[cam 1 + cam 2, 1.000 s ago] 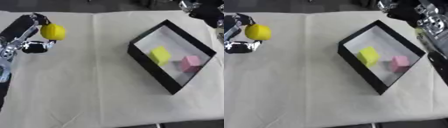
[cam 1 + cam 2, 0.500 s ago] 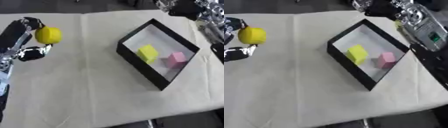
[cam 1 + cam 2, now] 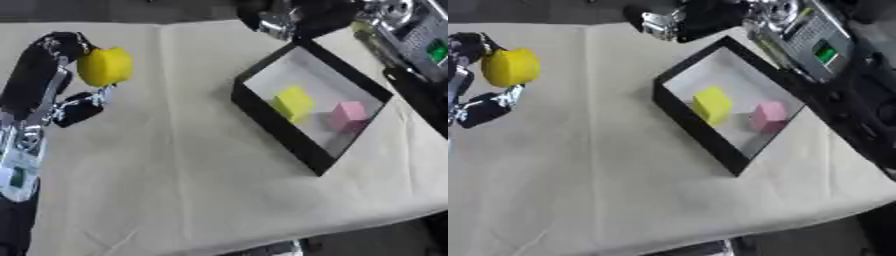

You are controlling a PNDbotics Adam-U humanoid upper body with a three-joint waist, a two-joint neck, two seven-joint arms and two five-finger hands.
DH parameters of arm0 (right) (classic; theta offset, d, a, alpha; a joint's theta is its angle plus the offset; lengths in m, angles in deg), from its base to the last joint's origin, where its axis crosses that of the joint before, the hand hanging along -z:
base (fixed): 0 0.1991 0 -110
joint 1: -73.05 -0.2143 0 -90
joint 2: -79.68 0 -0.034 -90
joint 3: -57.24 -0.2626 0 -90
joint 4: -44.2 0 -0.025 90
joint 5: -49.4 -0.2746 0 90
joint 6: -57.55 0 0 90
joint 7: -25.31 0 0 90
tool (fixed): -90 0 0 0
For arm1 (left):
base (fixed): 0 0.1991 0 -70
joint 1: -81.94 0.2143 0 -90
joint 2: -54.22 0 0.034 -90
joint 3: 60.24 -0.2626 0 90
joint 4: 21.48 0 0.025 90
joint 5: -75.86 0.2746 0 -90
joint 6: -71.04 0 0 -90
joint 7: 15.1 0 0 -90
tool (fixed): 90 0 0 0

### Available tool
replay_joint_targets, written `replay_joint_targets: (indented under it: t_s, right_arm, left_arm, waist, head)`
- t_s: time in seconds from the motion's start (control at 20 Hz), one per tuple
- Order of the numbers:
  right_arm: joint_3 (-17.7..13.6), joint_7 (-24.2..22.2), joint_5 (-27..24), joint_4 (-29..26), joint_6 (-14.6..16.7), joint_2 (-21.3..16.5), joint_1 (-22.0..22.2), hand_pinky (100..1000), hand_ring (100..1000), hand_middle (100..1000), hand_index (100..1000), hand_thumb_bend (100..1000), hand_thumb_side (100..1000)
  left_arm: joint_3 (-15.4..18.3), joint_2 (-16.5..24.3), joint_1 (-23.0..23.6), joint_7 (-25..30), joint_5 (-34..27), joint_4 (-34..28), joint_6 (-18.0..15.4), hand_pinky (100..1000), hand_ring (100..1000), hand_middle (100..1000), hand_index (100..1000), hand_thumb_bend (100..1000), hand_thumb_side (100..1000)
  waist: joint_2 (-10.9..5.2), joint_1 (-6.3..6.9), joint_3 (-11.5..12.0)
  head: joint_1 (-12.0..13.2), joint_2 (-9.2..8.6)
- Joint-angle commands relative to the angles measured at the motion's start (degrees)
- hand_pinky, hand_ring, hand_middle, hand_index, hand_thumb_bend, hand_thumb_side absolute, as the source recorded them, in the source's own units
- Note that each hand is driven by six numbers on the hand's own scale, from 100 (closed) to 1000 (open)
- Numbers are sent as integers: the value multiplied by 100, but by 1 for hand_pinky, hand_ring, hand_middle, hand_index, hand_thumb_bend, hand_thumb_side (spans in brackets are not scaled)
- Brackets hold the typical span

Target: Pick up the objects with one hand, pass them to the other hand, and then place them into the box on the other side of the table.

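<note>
your left hand [image 3: 66, 85] curled round the yellow cylinder [image 3: 105, 66] above the cloth's left side, your right hand [image 3: 677, 20] at the far edge behind the black box [image 3: 280, 135], fingers unclear, yellow block [image 3: 293, 102] and pink block [image 3: 348, 114] inside the box

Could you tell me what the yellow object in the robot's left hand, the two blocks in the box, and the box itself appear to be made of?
The yellow object, held in the left robot hand, looks like matte foam or soft plastic: rounded, no glare. The yellow block and pink block look similar, matte with softened edges. The box seems to be rigid black walls, plastic or card, around a pale floor. The right robot hand hovers above it.
</note>
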Motion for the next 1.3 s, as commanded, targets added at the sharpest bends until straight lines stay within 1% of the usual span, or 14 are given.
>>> replay_joint_targets:
  t_s: [0.05, 0.1, 0.25, 0.5, 0.75, 0.95, 1.2, 1.3]
  right_arm:
    - [187, -111, 223, 151, -216, 156, -235, 1000, 1000, 894, 1000, 200, 322]
    - [253, -135, 288, 205, -259, 225, -285, 1000, 1000, 896, 1000, 178, 400]
    - [443, -228, 489, 365, -325, 420, -422, 1000, 1000, 897, 1000, 186, 410]
    - [673, -408, 737, 598, -334, 664, -590, 1000, 1000, 901, 1000, 207, 417]
    - [850, -594, 998, 799, -310, 854, -753, 1000, 1000, 895, 1000, 252, 398]
    - [997, -545, 1383, 1094, -341, 993, -876, 1000, 1000, 895, 1000, 288, 400]
    - [1109, -311, 1694, 1405, -406, 1121, -980, 1000, 1000, 898, 1000, 288, 410]
    - [1140, -236, 1773, 1511, -432, 1167, -1028, 1000, 1000, 899, 1000, 276, 430]
  left_arm:
    - [-18, -106, -4, -289, 93, -149, 16, 751, 540, 465, 551, 100, 100]
    - [-37, -132, 14, -323, 136, -163, -9, 751, 540, 464, 550, 100, 100]
    - [-87, -207, 45, -425, 298, -222, -105, 751, 543, 466, 549, 100, 100]
    - [-137, -267, 38, -552, 489, -253, -236, 751, 547, 469, 548, 100, 100]
    - [-165, -335, 15, -718, 641, -283, -329, 751, 548, 470, 547, 100, 100]
    - [-231, -416, 6, -876, 761, -334, -324, 748, 550, 470, 544, 100, 100]
    - [-312, -496, 6, -1173, 938, -397, -286, 746, 550, 470, 543, 100, 100]
    - [-333, -519, 3, -1277, 952, -422, -270, 747, 549, 470, 542, 100, 100]
  waist:
    - [-147, 3, 8]
    - [-147, 1, 15]
    - [-138, -2, 38]
    - [-114, 1, 91]
    - [-88, -21, 155]
    - [-66, -51, 205]
    - [-36, -80, 234]
    - [-18, -81, 244]
  head:
    - [-65, 32]
    - [-83, 38]
    - [-127, 48]
    - [-168, 60]
    - [-202, 70]
    - [-234, 51]
    - [-269, 21]
    - [-289, 8]
